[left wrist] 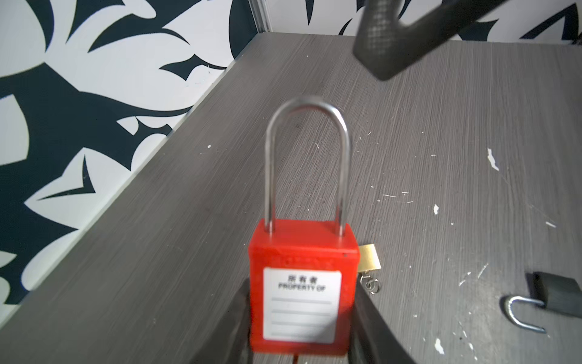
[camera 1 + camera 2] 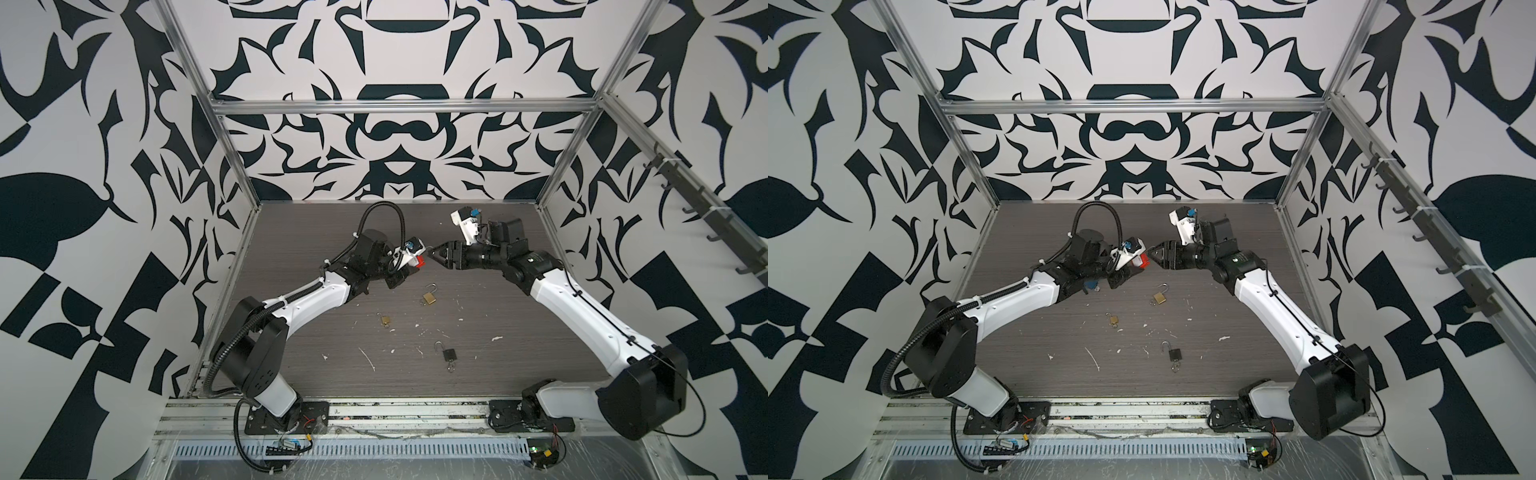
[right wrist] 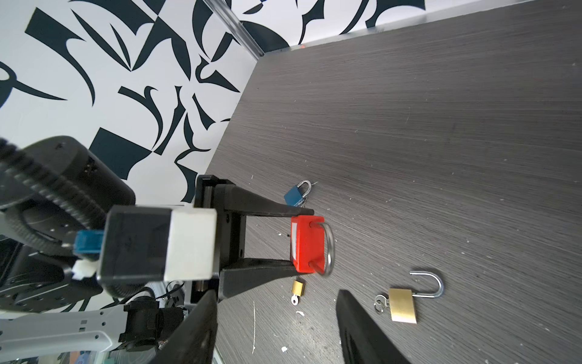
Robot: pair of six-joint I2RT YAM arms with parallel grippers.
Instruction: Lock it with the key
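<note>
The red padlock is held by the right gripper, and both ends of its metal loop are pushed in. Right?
Not quite: the left gripper holds the red padlock, as the right wrist view shows. The right gripper is open and empty. Both ends of the metal loop are pushed in.

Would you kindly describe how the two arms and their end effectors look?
Both arms have white link shells with black joint housings. The left arm carries a black corrugated cable conduit; the right arm carries a thin black cable. The left end effector and right end effector have black tapered fingers beside a white wrist camera with a blue connector.
</note>
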